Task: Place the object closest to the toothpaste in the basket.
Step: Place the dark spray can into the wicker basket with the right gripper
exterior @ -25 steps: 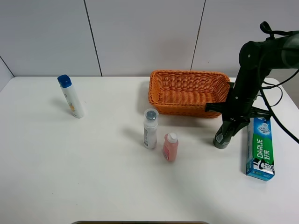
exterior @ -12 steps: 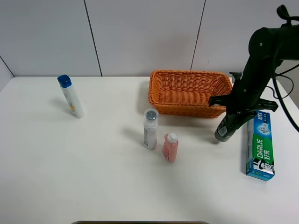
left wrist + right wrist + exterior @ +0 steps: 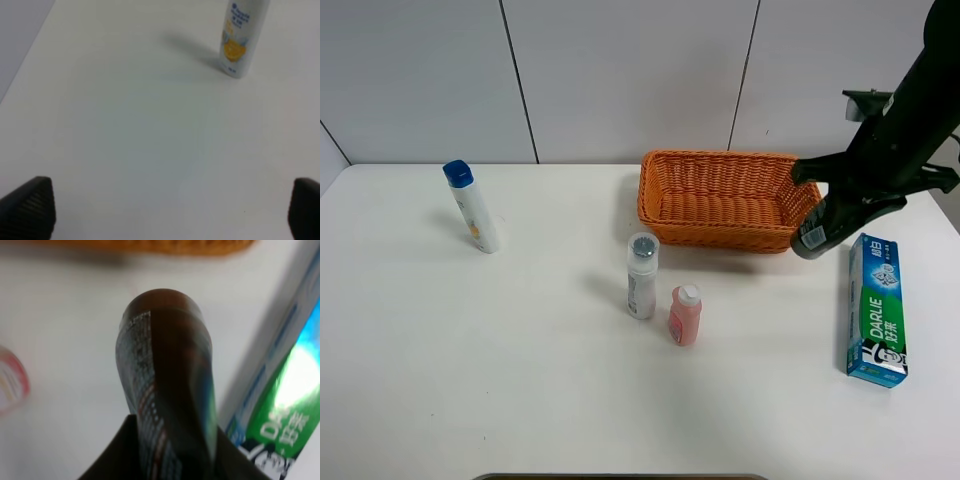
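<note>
My right gripper (image 3: 835, 205) is shut on a dark bottle (image 3: 817, 229) and holds it tilted in the air, just right of the orange basket's (image 3: 665, 205) right end. The right wrist view shows the dark bottle (image 3: 165, 380) filling the middle, gripped at its upper end, with the basket edge (image 3: 150, 246) beyond it. The green and blue toothpaste box (image 3: 876, 308) lies flat on the table below and right of the bottle; it also shows in the right wrist view (image 3: 280, 385). My left gripper's fingertips (image 3: 27, 207) show wide apart and empty over bare table.
A grey-capped bottle (image 3: 641, 276) and a small pink bottle (image 3: 684, 314) stand in front of the basket. A white bottle with a blue cap (image 3: 472, 206) stands at the far left, also in the left wrist view (image 3: 243, 35).
My right gripper has lifted the dark bottle off the table and raised it straight up from beside the toothpaste box.
</note>
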